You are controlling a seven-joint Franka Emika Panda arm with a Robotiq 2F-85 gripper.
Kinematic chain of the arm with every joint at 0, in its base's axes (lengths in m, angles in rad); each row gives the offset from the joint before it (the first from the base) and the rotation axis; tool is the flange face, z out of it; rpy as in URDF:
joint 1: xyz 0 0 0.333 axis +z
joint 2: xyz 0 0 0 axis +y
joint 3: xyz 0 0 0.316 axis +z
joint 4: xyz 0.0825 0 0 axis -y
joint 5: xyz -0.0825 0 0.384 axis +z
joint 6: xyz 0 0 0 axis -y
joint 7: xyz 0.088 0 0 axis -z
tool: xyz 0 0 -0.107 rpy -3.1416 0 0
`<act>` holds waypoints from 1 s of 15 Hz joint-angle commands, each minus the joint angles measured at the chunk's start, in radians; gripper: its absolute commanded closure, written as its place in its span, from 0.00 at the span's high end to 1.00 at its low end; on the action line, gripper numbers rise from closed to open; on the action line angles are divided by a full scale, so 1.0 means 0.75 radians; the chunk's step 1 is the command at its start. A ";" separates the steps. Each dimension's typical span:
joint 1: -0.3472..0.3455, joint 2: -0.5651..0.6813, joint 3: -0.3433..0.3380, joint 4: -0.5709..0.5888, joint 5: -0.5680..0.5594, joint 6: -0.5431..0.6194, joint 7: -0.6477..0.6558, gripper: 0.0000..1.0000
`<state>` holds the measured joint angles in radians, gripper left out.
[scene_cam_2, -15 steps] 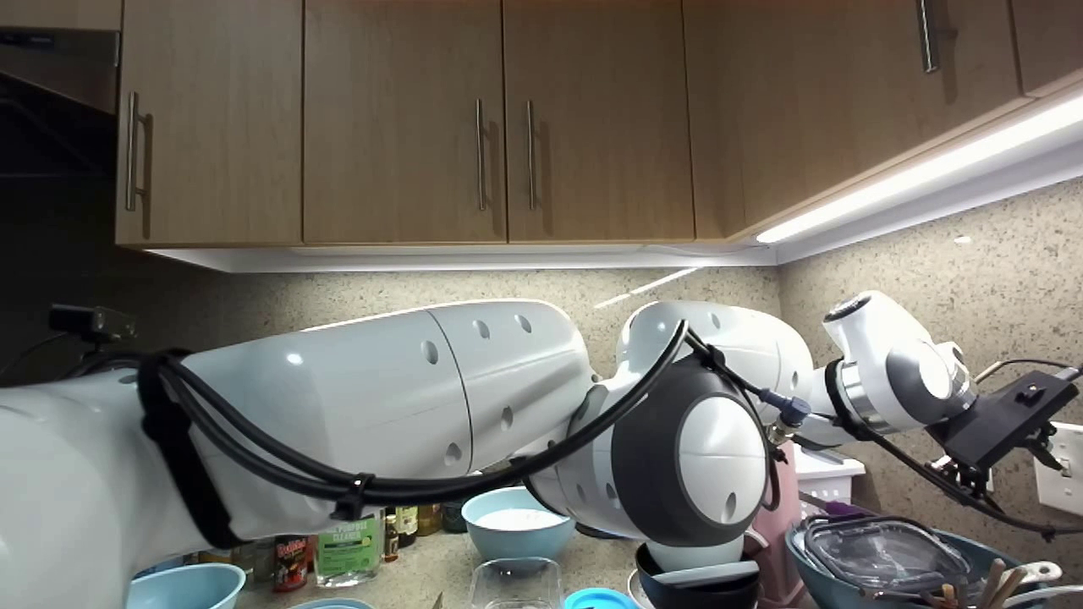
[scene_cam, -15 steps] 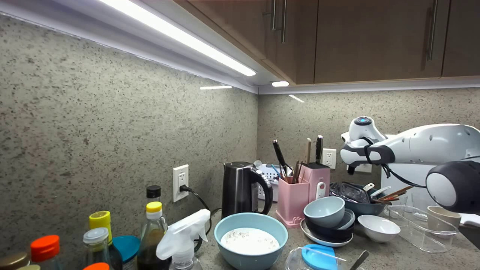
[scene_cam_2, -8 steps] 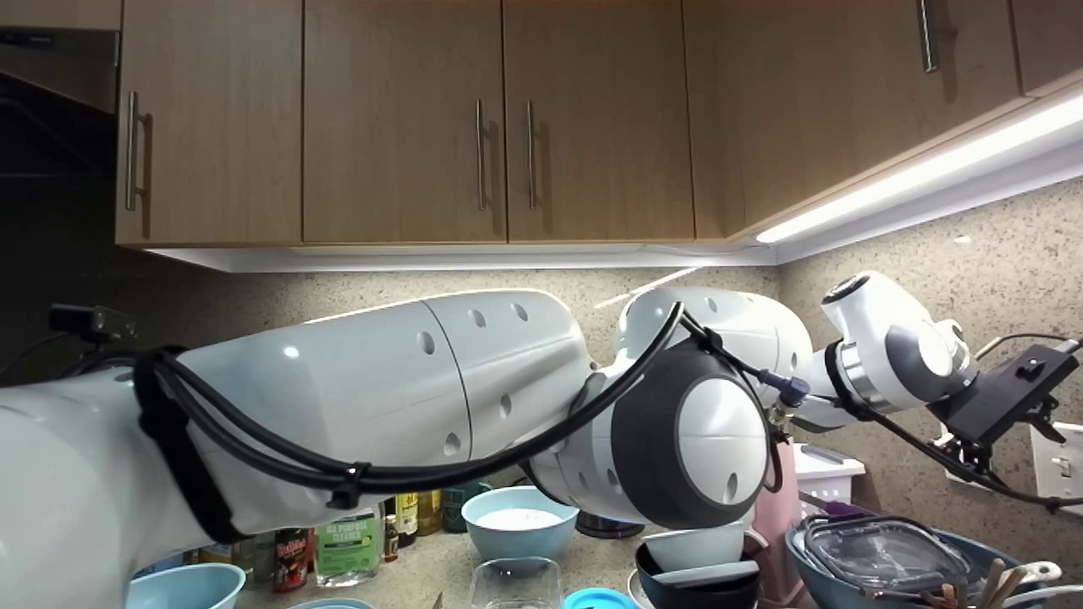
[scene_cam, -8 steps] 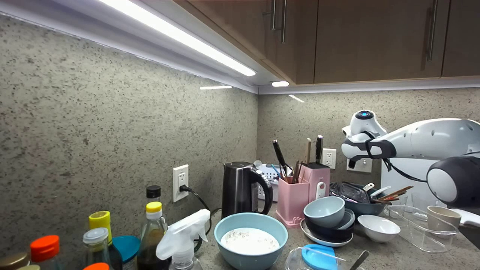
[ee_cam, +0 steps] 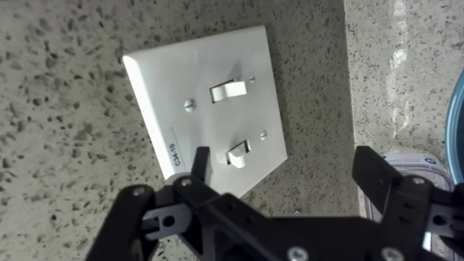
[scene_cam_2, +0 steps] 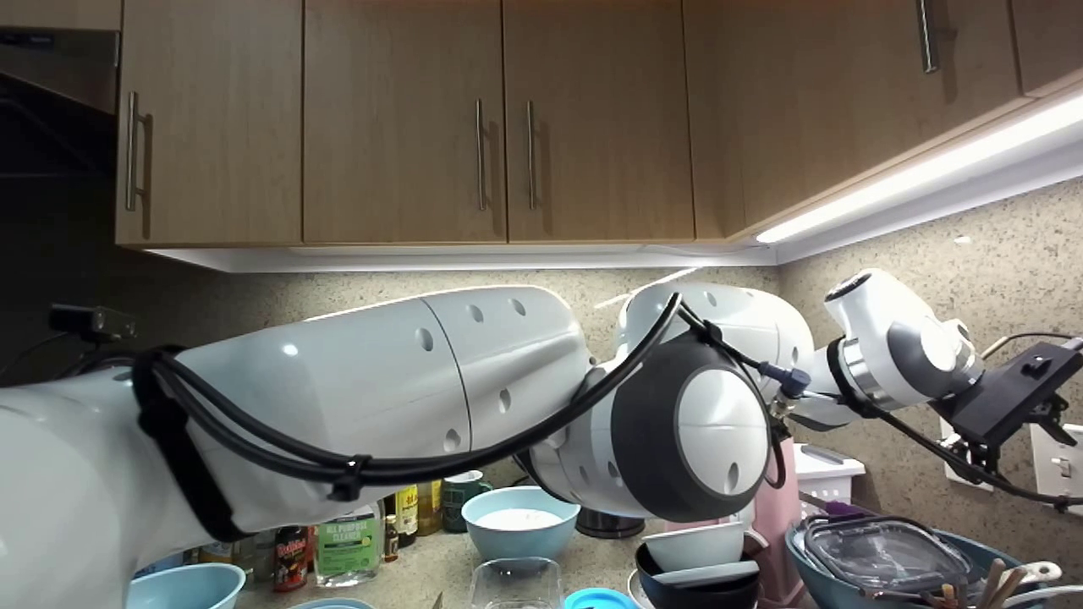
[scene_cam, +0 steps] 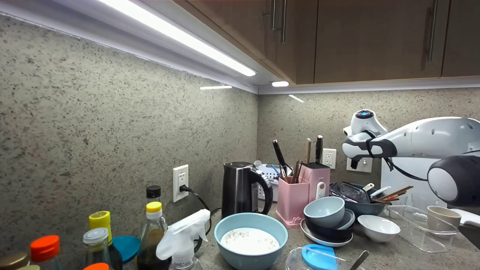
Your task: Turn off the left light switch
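Observation:
A white two-toggle wall plate [ee_cam: 195,69] fills much of the wrist view, turned sideways with the counter to the right. The left light switch [ee_cam: 237,156] is the lower toggle there; the right switch [ee_cam: 232,89] sits above it, and they tilt opposite ways. My gripper [ee_cam: 282,156] is open with nothing between its fingers. One finger [ee_cam: 200,163] overlaps the plate beside the left switch; whether it touches cannot be made out. The other finger [ee_cam: 373,170] is over the counter side. Both exterior views show the plate [scene_cam: 364,165] [scene_cam_2: 1049,474] partly behind the gripper.
A blue bowl [ee_cam: 457,127] and a clear lidded container [ee_cam: 417,159] lie below the plate. A pink knife block [scene_cam: 317,180] with upright knives, an outlet [scene_cam: 329,158], stacked bowls [scene_cam: 324,210] and a kettle [scene_cam: 238,187] stand nearby. The under-cabinet light [scene_cam: 187,39] is lit.
The arm has risen, mostly in the first half second, uncovering more of the switch plate. Since then the wrist has edged slightly toward the wall. The gripper holds nothing.

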<state>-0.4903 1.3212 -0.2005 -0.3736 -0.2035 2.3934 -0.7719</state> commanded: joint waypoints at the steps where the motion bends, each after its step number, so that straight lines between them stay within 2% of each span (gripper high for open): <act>1: 0.003 -0.002 0.000 0.002 -0.008 -0.019 -0.003 1.00; 6: -0.002 0.012 0.013 0.000 -0.015 0.093 -0.113 1.00; 8: -0.006 0.029 -0.003 0.009 -0.023 0.164 -0.100 1.00; 9: 0.007 0.004 0.002 -0.014 -0.009 0.099 -0.057 1.00; 11: 0.004 0.013 0.001 -0.014 -0.010 0.137 -0.057 1.00; 13: 0.002 0.050 -0.051 0.013 -0.051 0.227 -0.020 1.00; 15: 0.001 0.057 -0.074 0.007 -0.061 0.247 -0.008 1.00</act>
<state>-0.4864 1.3488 -0.2219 -0.3718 -0.2116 2.5255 -0.8135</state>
